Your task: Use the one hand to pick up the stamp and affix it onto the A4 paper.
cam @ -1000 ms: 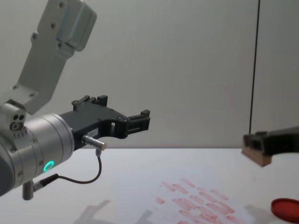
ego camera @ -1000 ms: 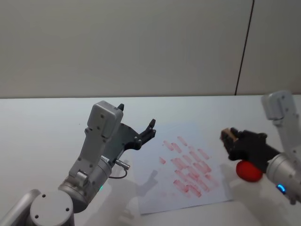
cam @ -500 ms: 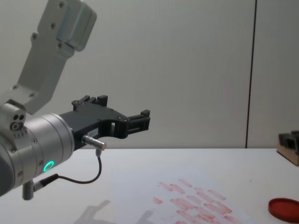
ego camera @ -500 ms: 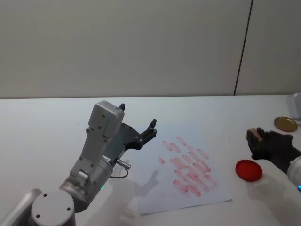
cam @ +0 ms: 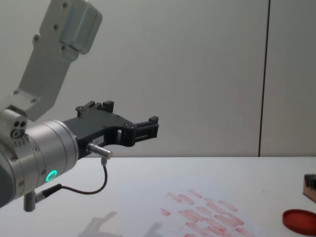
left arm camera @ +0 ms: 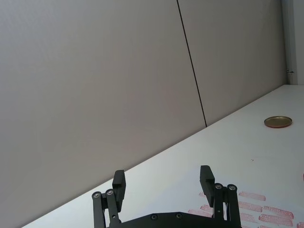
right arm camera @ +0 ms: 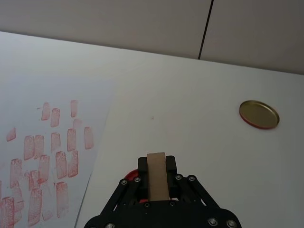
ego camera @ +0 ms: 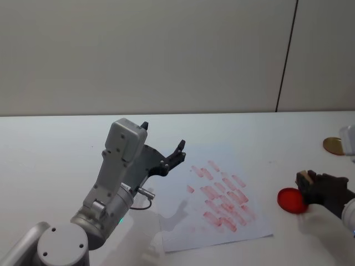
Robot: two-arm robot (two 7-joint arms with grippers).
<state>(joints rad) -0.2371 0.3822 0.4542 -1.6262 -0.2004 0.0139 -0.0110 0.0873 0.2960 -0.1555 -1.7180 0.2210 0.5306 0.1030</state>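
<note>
White table (ego camera: 55, 138), stamp (right arm camera: 157, 175) clamped in right gripper (right arm camera: 156, 183)

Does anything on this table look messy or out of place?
Mostly the A4 paper: its red stamp prints crowd together and overlap in smudged, slanting rows. A gold lid lies alone, apart from the red ink dish.

The stamp (right arm camera: 156, 175) looks like smooth pale wood. The right gripper (right arm camera: 157, 190) holding it is dull black plastic with shiny screws. The paper (ego camera: 213, 194) is flat and matt. The gold lid (right arm camera: 259, 114) looks like shiny metal.
</note>
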